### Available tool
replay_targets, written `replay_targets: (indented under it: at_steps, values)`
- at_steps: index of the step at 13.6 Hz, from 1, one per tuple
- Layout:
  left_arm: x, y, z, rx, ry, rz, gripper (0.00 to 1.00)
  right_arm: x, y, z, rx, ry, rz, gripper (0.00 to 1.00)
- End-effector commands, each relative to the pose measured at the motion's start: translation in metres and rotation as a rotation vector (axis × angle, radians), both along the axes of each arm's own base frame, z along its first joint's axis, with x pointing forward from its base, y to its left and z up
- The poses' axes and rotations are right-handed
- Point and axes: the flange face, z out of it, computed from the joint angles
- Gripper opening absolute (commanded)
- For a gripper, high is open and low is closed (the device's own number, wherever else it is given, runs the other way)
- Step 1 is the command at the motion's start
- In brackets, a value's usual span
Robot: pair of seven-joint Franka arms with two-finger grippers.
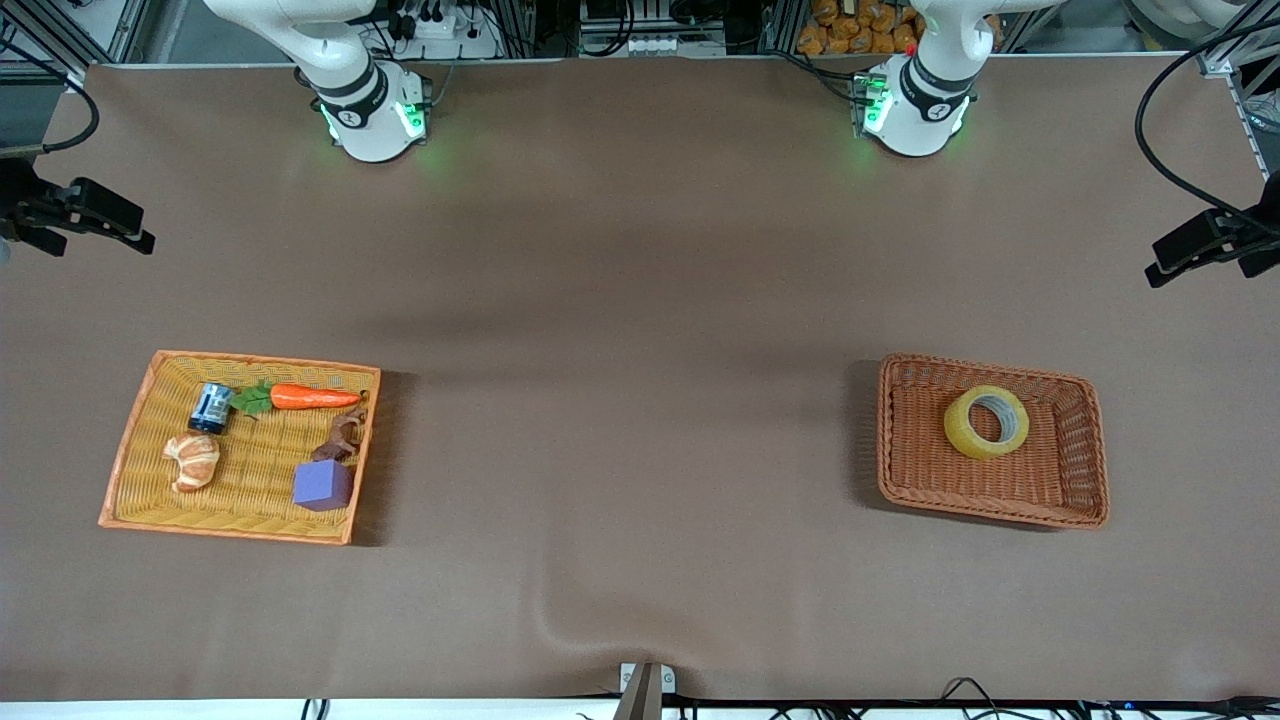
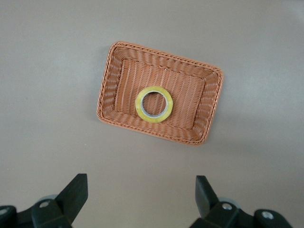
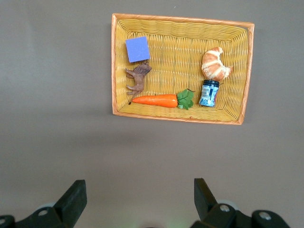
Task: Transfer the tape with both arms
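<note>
Jaws: both grippers spread wide, holding nothing
Left gripper [image 2: 140,195]: raised over bare table near the left arm's end; waiting
Right gripper [image 3: 140,195]: raised over bare table near the right arm's end
Tape [image 1: 986,422]: lying flat in the brown wicker basket [image 1: 1085,480]
Yellow basket [image 1: 140,460]: holds carrot [image 1: 314,397], croissant [image 1: 192,461], purple cube [image 1: 322,486], small jar [image 1: 210,408], brown animal figure [image 1: 343,437]

Glossy translucent tape [image 1: 986,421] in a woven wicker basket [image 1: 1085,452] (matt brown).
</note>
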Motion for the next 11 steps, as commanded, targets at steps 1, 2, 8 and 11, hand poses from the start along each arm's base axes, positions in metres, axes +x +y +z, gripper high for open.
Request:
replay_targets:
  at_steps: [1,2,8,11]
  values:
    - [-0.005,0.000,0.003,-0.024,0.007,-0.013,1.00,-0.005,-0.004,0.002,-0.003,0.005,-0.025,1.00]
    - [-0.004,-0.002,0.003,-0.020,0.007,-0.012,1.00,-0.005,-0.004,0.002,0.002,0.005,-0.025,1.00]
    - [-0.006,-0.032,0.007,-0.014,0.000,-0.070,1.00,-0.004,-0.003,0.003,0.005,0.001,-0.025,1.00]
    - [-0.010,-0.050,0.007,-0.009,0.017,-0.092,1.00,-0.004,-0.002,0.003,0.005,0.000,-0.023,1.00]
